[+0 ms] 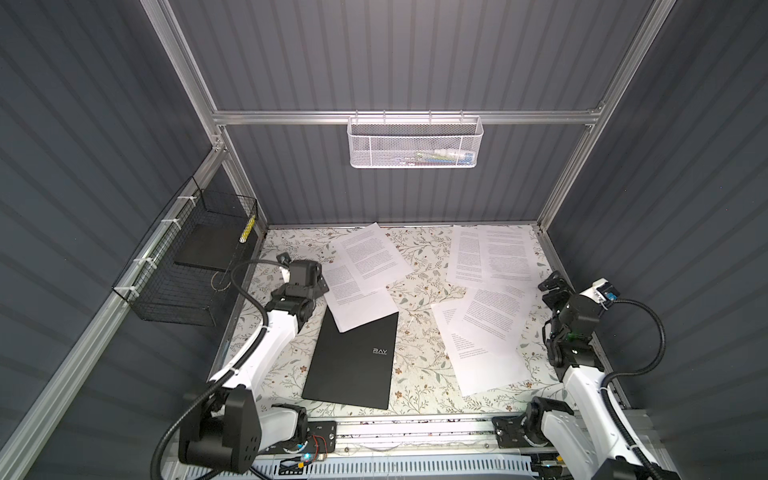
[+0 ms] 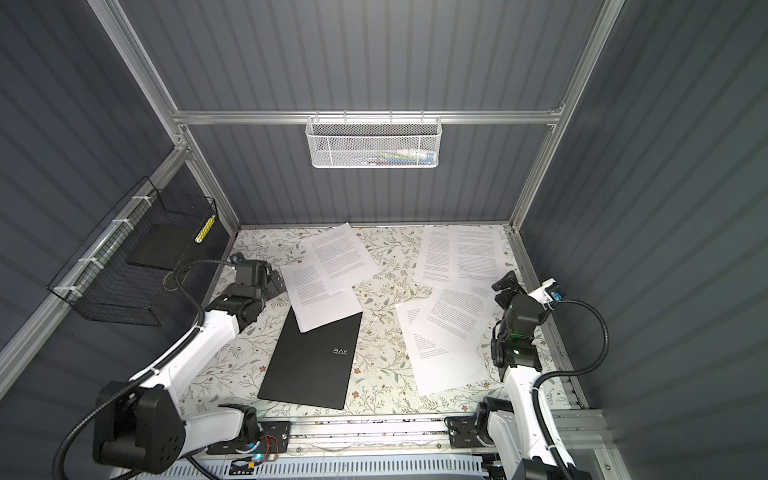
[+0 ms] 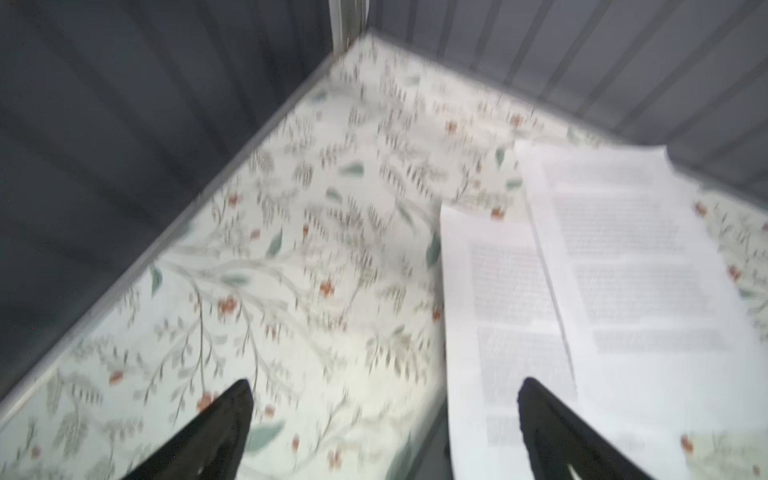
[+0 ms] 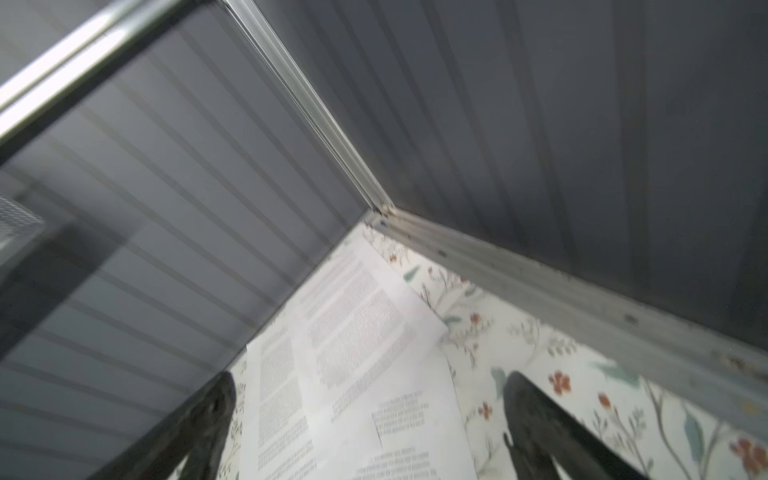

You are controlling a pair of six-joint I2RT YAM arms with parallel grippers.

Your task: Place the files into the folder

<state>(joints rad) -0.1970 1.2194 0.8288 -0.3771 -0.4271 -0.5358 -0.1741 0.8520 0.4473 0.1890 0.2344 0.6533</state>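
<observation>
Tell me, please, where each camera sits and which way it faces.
Both top views: high at the front, looking down over table, folder, files; left arm, right arm show.
Left wrist: on the left arm, facing the far left corner; open left end effector shows.
Right wrist: on the right arm, tilted toward the far right corner; open right end effector shows.
Shared: all views show files.

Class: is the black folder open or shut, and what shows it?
Shut: the folder lies flat, logo cover up, no inside showing; one sheet rests on its far corner.
</observation>
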